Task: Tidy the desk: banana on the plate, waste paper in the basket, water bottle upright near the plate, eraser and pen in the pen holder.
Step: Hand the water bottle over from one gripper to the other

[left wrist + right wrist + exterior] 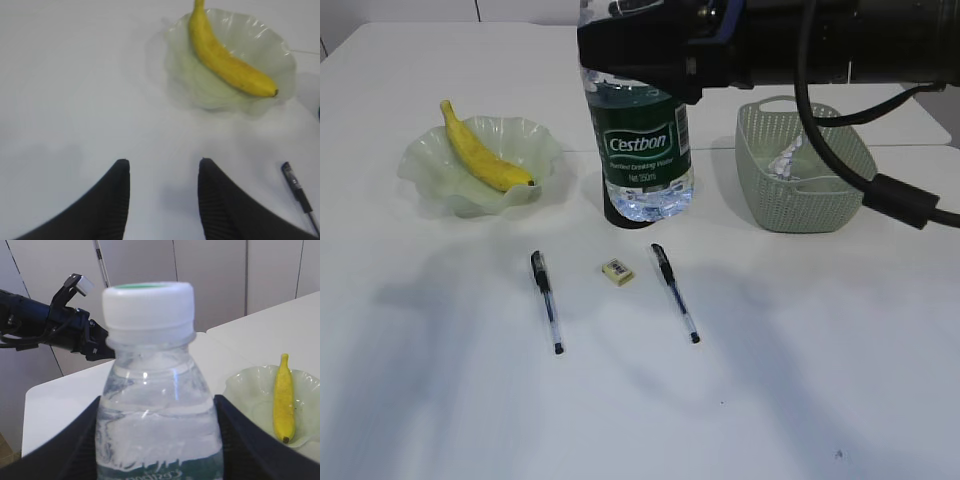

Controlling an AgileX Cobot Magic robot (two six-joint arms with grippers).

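The right end effector [157,440] is clenched on the clear plastic water bottle with the green label [642,150], which is held upright in the air above the white bench [770,380]. A skewed release could topple it. The left end effector [162,200] hangs released, holding nothing.

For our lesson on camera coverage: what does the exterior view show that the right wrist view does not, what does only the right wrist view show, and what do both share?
Only the exterior view shows two pens, the eraser and the basket holding crumpled paper.

Only the right wrist view shows the bottle's white cap.

Both show the upright water bottle, the right gripper holding it, the banana and the plate.
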